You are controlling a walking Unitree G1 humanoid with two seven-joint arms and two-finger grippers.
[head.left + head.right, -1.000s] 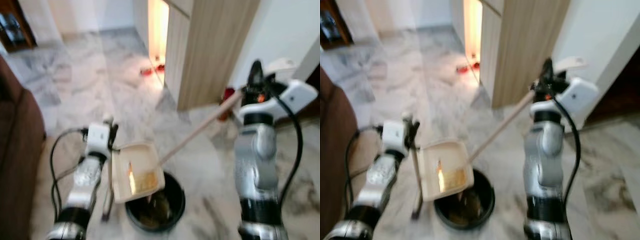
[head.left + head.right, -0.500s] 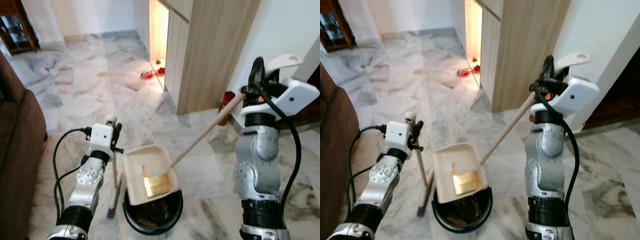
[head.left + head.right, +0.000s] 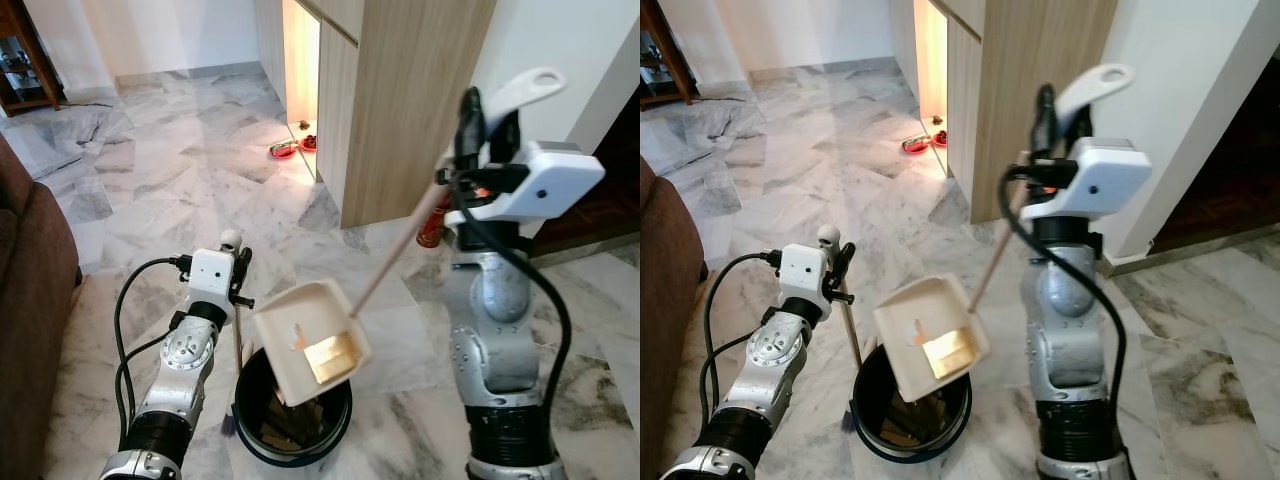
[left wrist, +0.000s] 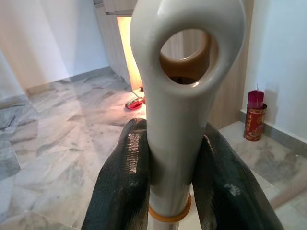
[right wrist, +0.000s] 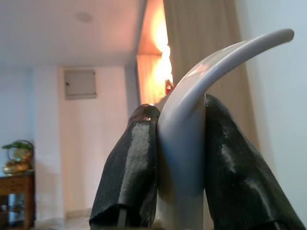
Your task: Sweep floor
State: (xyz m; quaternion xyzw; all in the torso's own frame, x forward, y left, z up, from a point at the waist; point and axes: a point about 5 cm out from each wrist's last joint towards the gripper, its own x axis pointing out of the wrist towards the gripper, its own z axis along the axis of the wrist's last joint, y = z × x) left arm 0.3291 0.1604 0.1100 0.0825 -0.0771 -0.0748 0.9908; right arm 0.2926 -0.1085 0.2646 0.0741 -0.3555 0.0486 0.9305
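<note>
Cream plastic dustpan (image 3: pixel 305 340) tipped over a round black bin (image 3: pixel 290 420) on the marble floor (image 3: pixel 170 190), open face turned up and toward the camera, with a yellowish scrap and a small orange bit sitting inside. Long pale wooden handle (image 3: pixel 395 255) running up and right from the pan to a grey-white curved plastic grip. Right tool (image 5: pixel 175 139) raised high on the right, clamped tight on that curved grip, black fingers (image 5: pixel 132 167) pressed against both sides. Left tool (image 4: pixel 168 163) lower on the left, just beside the bin, squeezed shut around the broom (image 3: pixel 236 340) top, a glossy off-white handle end with a hanging hole and an orange ring below the fingers. Thin broom stick dropping straight down to the floor at the bin's left edge. Some brownish debris visible down in the bin. Wooden cabinet (image 3: pixel 410 100) far behind, red can (image 3: pixel 431 226) by the wall, brown sofa (image 3: pixel 30 300) at far left.
</note>
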